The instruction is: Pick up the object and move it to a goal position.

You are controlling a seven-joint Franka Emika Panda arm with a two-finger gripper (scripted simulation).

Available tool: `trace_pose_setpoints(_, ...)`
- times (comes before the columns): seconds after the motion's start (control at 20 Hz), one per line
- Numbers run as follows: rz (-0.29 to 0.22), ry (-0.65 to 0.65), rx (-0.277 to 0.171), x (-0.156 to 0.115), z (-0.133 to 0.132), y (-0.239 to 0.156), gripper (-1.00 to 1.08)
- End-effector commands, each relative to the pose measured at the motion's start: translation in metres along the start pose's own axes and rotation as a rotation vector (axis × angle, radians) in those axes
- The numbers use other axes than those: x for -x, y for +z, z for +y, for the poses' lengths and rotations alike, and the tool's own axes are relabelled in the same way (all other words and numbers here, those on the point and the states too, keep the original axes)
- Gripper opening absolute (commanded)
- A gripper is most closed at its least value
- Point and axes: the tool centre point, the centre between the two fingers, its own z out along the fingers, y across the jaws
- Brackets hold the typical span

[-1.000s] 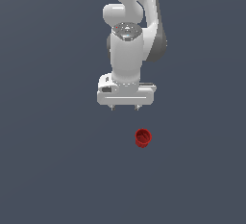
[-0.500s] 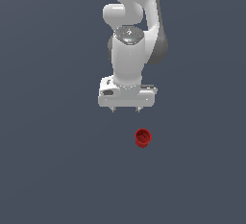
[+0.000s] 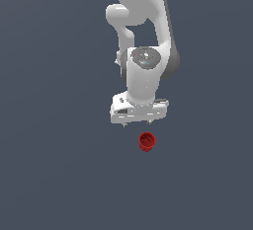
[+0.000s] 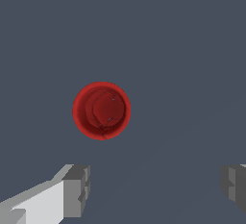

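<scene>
- Fingers [image 4: 77, 189] of the gripper [image 4: 153, 187] stand spread wide in the wrist view, one grey pad at each side of the frame with bare floor showing between them; nothing is held.
- Both pads are apart from the red cup [image 4: 101, 110]; it lies outside the gap between them, nearer to the one finger than to the other.
- Seen from the wrist, the red cup shows its open mouth: a round rim with a darker inside and a few faint marks on its bottom. It stands upright on the floor [image 4: 192, 50].
- In the exterior view the gripper [image 3: 139, 121] shows only as two short tips under the wide white hand body, which faces downward.
- The red cup [image 3: 147, 141] sits on the floor just below that hand body in the exterior view, a little toward the exterior view's right of the hand's middle, and clear of the tips.
- The cup is plainly narrower than the white hand body above it.
- The tips hang above the cup's rim height, not level with it.
- Above the hand, the white arm [image 3: 143, 71] rises through a round wrist joint with a grey cap, then bends up and out of the top of the frame.
- The floor [image 3: 54, 165] is a flat, even dark blue-grey all round.
</scene>
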Motion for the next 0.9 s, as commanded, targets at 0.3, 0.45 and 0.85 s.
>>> trace_pose_setpoints(0.3, -0.025, -0.129, -0.012, -0.026, -0.033, 0.043, 1.00)
trace_pose_setpoints(0.45, -0.030, -0.156, -0.015, -0.031, -0.040, 0.053, 1.00)
trace_pose_setpoints(0.85, -0.035, -0.179, -0.019, -0.035, -0.046, 0.062, 1.00)
